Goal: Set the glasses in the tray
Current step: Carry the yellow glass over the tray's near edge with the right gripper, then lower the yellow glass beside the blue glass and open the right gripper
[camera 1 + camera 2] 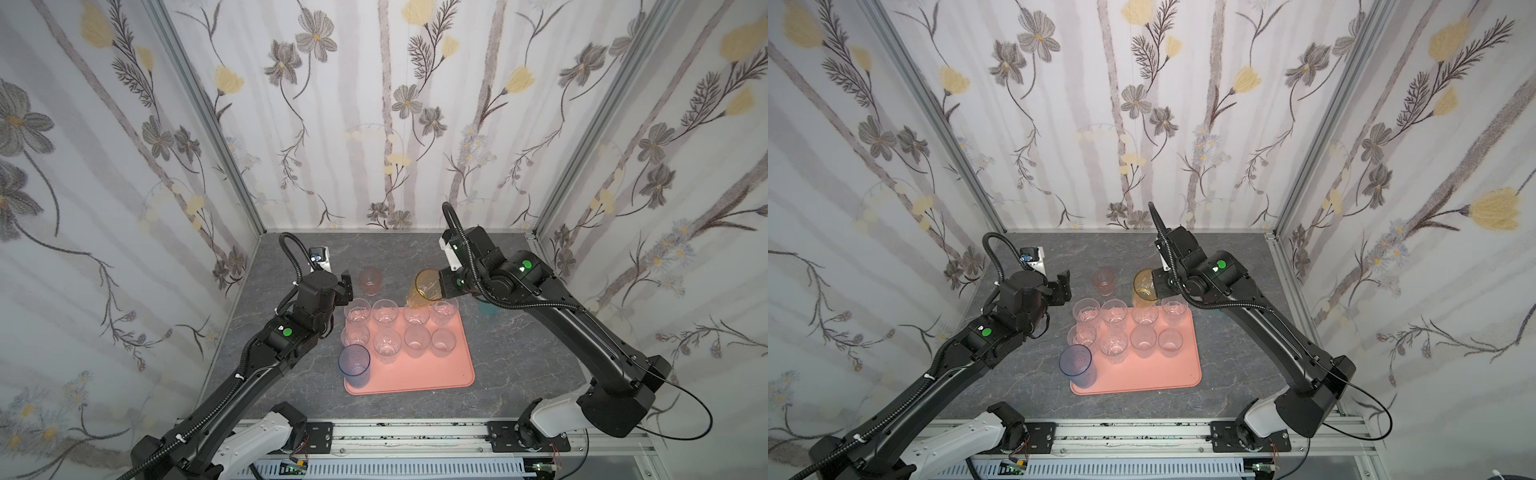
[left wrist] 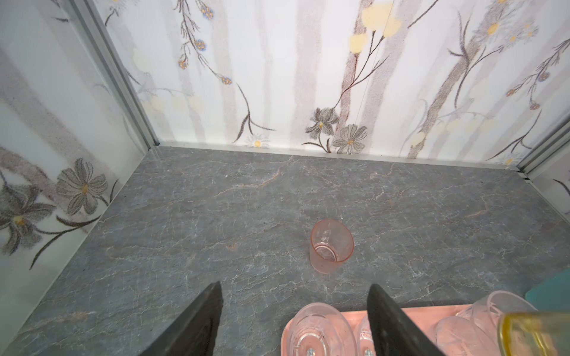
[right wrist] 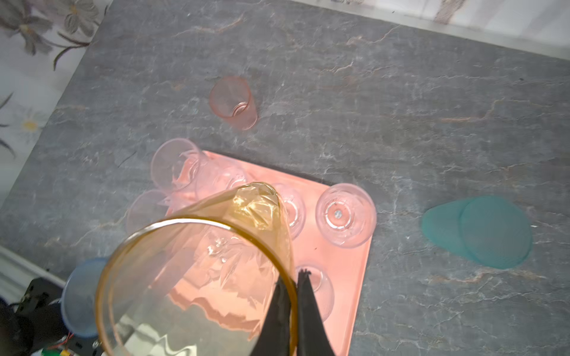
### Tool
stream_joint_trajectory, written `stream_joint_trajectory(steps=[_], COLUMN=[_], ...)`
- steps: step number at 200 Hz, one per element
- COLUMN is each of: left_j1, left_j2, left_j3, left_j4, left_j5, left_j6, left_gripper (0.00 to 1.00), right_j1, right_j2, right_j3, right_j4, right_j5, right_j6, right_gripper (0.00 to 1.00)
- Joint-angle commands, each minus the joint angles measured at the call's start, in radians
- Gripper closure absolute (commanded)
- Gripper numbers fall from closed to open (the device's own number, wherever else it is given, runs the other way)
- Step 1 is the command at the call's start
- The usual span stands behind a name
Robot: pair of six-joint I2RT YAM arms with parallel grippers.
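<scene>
**A:** Was there any writing or a brand to read?

**B:** Nothing I could read. The only plain marks were round green dots on the arm housings.

**A:** Where were the glasses?

**B:** Eight clear glasses stood in two rows of four on the far half of the tray. The blue glass stood at its near left corner. The pink glass stood upright on the table, beyond the tray's far edge.

**A:** And the grippers?

**B:** The right gripper was pinched tight on the wall of the amber glass and held it tilted above the tray's far edge. The left gripper stood wide apart and empty near the tray's far left corner.

**A:** Did the views differ?

**B:** Yes. The right wrist view showed the teal glass whole, on the table just off a tray corner. In both top views the right arm hid most of it. I could not tell whether it stood upright.
</scene>
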Motion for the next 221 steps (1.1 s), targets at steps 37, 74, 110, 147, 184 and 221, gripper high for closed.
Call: stream_joint_trajectory(steps=[37,74,110,147,184,221], left_j1=[0.015,0.017,0.017,0.019,0.022,0.025], left_j2=[0.007,0.001,-0.002,-0.014,-0.024,-0.03], left_j3=[-0.018,-0.029,-0.041,-0.062,-0.075,-0.084], left_j4=[-0.032,-0.032,-0.032,-0.032,-0.032,-0.031], left_j5=[0.034,0.041,0.047,0.039,0.041,0.043], left_j6=[-0.072,-0.084,-0.097,-0.095,-0.092,-0.095], left_gripper=[0.24,0.24,0.24,0.24,0.24,0.24], right_j1=[0.187,0.278,0.324,0.351,0.361,0.359], right_j2=[-0.009,-0.004,0.019,0.089,0.162,0.198], right_j3=[-0.04,-0.124,-0.226,-0.27,-0.28,-0.272], right_j4=[-0.094,-0.096,-0.005,0.121,0.179,0.182], right_j5=[-0.048,-0.06,-0.05,-0.023,-0.01,0.024], right_j6=[0.051,0.078,0.115,0.154,0.153,0.141], right_gripper=[1.0,1.0,1.0,1.0,1.0,1.0])
